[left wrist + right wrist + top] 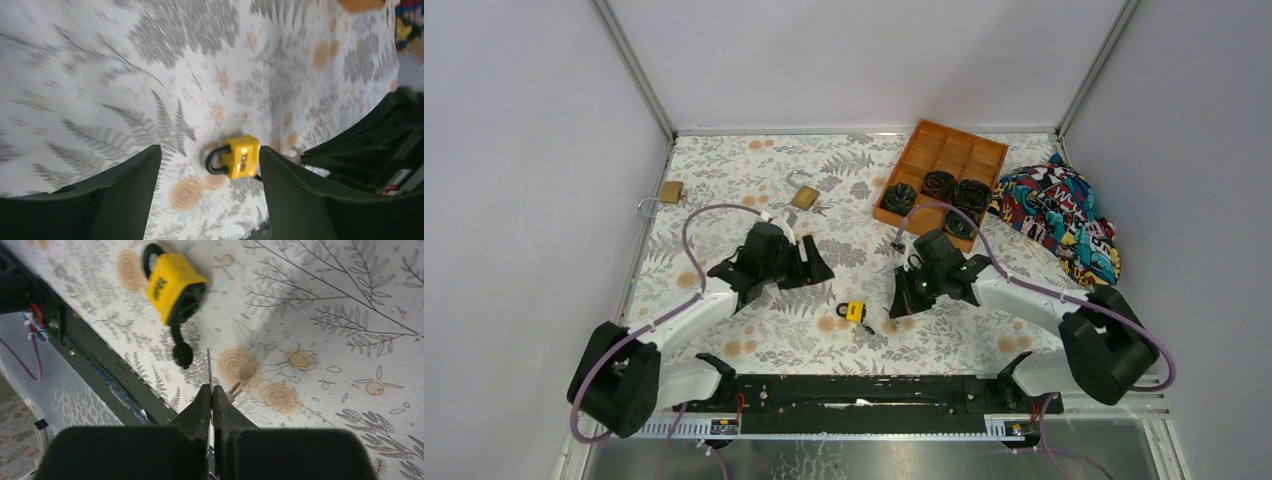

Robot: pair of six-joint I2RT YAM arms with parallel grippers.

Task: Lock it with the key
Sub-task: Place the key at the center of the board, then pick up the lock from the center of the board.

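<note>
A yellow padlock (854, 311) with a black shackle lies flat on the floral tablecloth near the front middle. In the right wrist view the padlock (172, 287) lies ahead and to the left, and its black keyhole cap (182, 354) hangs open on a strap. My right gripper (900, 304) is shut on a thin key (209, 367), seen edge-on and sticking out of the fingertips (202, 402); it is a short way right of the padlock. My left gripper (784, 283) is open and empty, hovering up-left of the padlock (240, 157), which shows between its fingers (295, 190).
An orange compartment tray (929, 150) with black coiled items stands at the back right, and a colourful cloth (1064, 215) lies beside it. Two brass padlocks lie at the back left (671, 191) and back centre (804, 197). The black base rail (854, 392) runs along the front edge.
</note>
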